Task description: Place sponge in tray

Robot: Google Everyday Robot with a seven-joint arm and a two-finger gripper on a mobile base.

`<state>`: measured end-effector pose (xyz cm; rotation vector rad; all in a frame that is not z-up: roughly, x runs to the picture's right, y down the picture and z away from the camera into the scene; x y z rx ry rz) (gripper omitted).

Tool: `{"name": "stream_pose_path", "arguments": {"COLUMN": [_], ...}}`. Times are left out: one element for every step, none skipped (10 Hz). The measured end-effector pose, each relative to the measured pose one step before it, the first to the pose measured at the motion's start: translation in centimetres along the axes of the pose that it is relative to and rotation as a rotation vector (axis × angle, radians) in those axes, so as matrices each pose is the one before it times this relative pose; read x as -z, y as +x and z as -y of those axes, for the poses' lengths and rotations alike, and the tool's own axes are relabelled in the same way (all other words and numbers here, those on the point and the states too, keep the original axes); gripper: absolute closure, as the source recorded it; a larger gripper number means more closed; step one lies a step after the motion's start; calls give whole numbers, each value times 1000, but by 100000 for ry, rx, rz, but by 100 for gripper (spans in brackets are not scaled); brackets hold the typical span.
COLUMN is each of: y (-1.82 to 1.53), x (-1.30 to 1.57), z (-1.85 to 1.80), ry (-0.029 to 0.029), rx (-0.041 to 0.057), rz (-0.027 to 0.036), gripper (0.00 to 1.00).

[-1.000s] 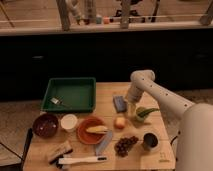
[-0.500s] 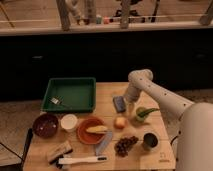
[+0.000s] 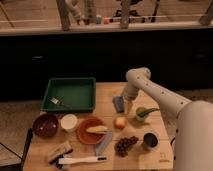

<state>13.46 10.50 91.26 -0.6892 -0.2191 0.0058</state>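
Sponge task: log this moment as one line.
gripper: at sponge, right of tray | sponge: on table, outside tray | placement: not done

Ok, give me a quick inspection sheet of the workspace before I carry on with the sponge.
Surface: wooden table, crowded.
Job's things: sponge on the table right of the tray; tray holds a fork.
Clutter: orange plate with a banana, dark red bowl, white cup, apple, grapes, black cup, brush, blue-grey strip.
Gripper: gripper low beside the sponge.
Cables: nothing seen.
Surroundings: dark counter front behind.
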Motion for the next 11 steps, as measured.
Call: {"name": "stream_pose_path", "arguments": {"y": [-179,-210,-313,-288,-359,-239,-62,-34,-123,-158,-46], "x": [63,-1,-23,-45,-140,-189,-202,-245,-379,-360,-462], "z": [185,169,173,113,167,60,-6,9,127,58,54], "ry": [272,131,45,-28,-105,-546,-733,-796,-679,-550,-545], "rx": [767,873,1106,892,1103,1013,553,372,450,477,383], "rz": [-36,-52,-10,78,119,-29,-3,64,118,7,129], "gripper": [20,20,20,20,20,20,20,20,22,29,39]}}
